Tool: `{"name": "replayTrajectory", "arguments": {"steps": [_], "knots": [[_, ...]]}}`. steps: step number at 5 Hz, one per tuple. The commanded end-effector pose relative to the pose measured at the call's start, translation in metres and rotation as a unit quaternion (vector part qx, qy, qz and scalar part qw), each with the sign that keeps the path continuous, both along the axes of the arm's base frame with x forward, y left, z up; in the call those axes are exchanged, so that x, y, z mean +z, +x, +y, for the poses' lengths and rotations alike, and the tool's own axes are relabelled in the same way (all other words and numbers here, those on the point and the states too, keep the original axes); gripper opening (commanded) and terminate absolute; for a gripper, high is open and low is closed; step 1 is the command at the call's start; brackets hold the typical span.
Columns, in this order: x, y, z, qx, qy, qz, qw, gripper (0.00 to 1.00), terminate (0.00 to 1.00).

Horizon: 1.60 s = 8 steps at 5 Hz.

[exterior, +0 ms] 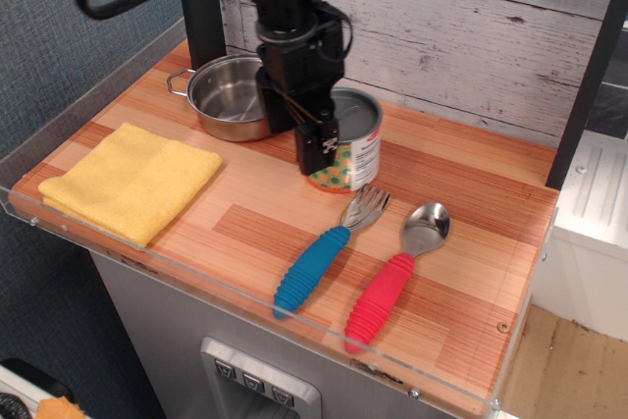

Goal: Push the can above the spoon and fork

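Observation:
The can (pixel 355 144), short with a grey lid and a dotted yellow-orange label with a white panel, stands upright on the wooden table, just behind the fork's tines. My gripper (pixel 321 149) presses against the can's left side; its fingers are wide open. The fork (pixel 322 254) with the blue ribbed handle lies in front of the can. The spoon (pixel 392 279) with the red ribbed handle lies to the fork's right.
A steel pot (pixel 228 97) with two handles sits behind and left of the can. A folded yellow cloth (pixel 132 181) lies at the left front. A clear raised rim (pixel 245 287) runs along the table's front edge; a plank wall (pixel 471 36) stands behind.

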State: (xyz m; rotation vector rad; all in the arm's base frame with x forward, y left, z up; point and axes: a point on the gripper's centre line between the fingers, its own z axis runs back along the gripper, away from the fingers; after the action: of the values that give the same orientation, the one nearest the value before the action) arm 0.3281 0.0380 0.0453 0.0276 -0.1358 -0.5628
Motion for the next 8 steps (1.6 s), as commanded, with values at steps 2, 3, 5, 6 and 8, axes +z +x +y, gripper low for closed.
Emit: {"name": "replayTrajectory", "arguments": {"steps": [2, 3, 5, 6, 8], "knots": [[0.018, 0.042, -0.032, -0.017, -0.018, -0.051, 0.9984, 1.0, 0.0], [0.019, 0.05, -0.043, -0.027, -0.035, -0.058, 0.9973, 1.0, 0.0], [0.04, 0.026, -0.035, 0.05, -0.014, -0.055, 0.9971, 1.0, 0.0], [0.054, -0.003, -0.017, 0.124, -0.011, -0.035, 0.9916, 1.0, 0.0], [0.068, -0.037, 0.022, 0.284, -0.035, -0.031, 0.9578, 1.0, 0.0]]}}
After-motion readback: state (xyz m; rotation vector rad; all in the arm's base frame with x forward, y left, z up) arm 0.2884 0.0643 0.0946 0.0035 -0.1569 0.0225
